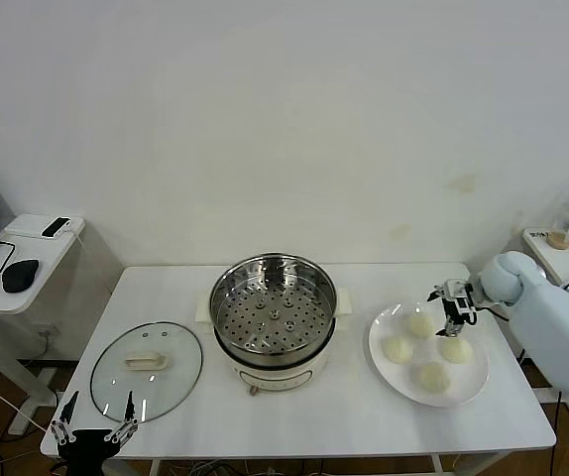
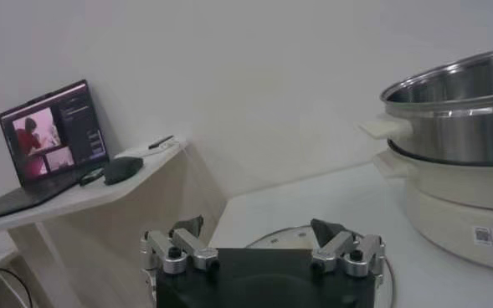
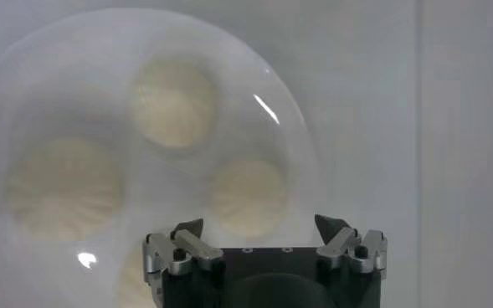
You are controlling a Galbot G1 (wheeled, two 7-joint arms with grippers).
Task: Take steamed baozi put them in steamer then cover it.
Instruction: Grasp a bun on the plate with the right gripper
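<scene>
**Right tool open above the plate of baozi; steamer uncovered**

Nearest the robot, the left tool [image 1: 94, 428] hangs at the front left edge of the tabletop [image 1: 344, 416], fingers spread, holding nothing. Just beyond it the cover [image 1: 147, 370] lies flat on the tabletop, handle up, apart from the steamer.

On the right, four steamed baozi [image 1: 433, 376] sit on a white plate [image 1: 382, 355]. The right tool [image 1: 453, 309] hovers over the far side of that plate, jaws apart and empty, directly above the gap between the two farther buns and touching none of them.

The steamer [image 1: 274, 317] stands at the centre of the tabletop, between cover and plate, its perforated tray bare.

The right wrist view looks straight down on the plate and shows the buns blurred below the open fingers [image 3: 187, 230], clear of them. The left wrist view shows the steamer's side and, farther off, a side desk [image 2: 87, 197] carrying a laptop [image 2: 49, 142] and a mouse [image 2: 122, 169].
</scene>
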